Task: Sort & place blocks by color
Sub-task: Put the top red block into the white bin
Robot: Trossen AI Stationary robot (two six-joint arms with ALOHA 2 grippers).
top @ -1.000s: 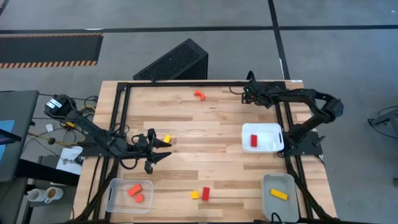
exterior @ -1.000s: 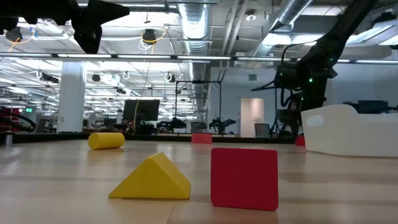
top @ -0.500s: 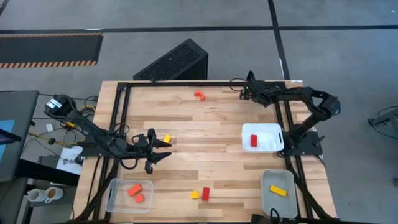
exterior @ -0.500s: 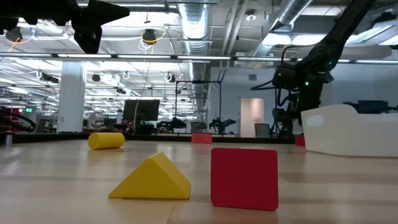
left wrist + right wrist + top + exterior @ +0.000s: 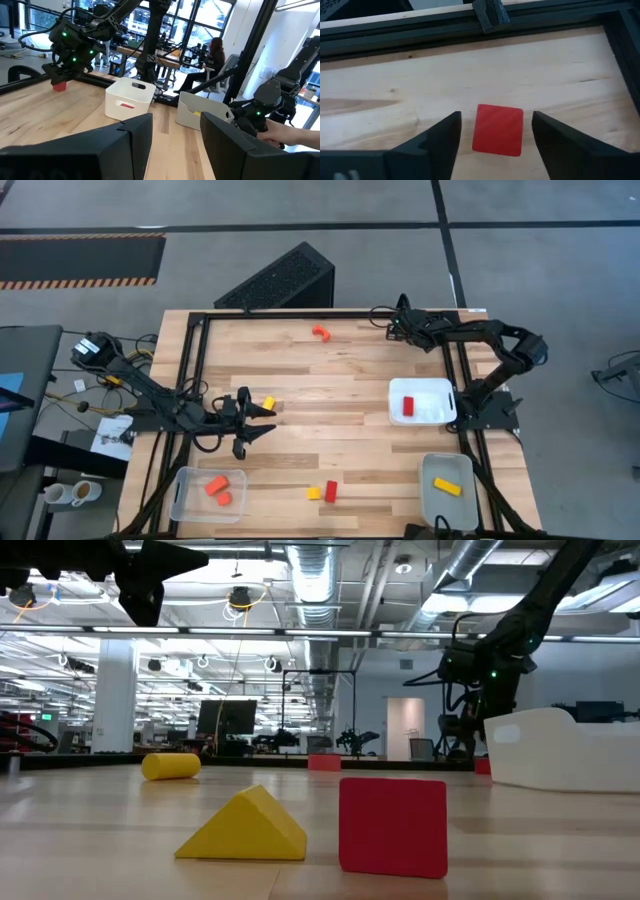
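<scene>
Red cube [image 5: 498, 130] is sitting between our right gripper's [image 5: 496, 134] spread fingers, since we are lining up to grasp it on the table [image 5: 330, 385]; left gripper [image 5: 262, 420] is waiting spread and empty.

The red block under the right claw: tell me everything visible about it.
The red block is a small, plain, matte solid, its top face square, seen from above in the right wrist view. It lies flat on the wooden table near the far black frame rail. The right claw straddles it, fingers open, gaps either side, not touching.
</scene>
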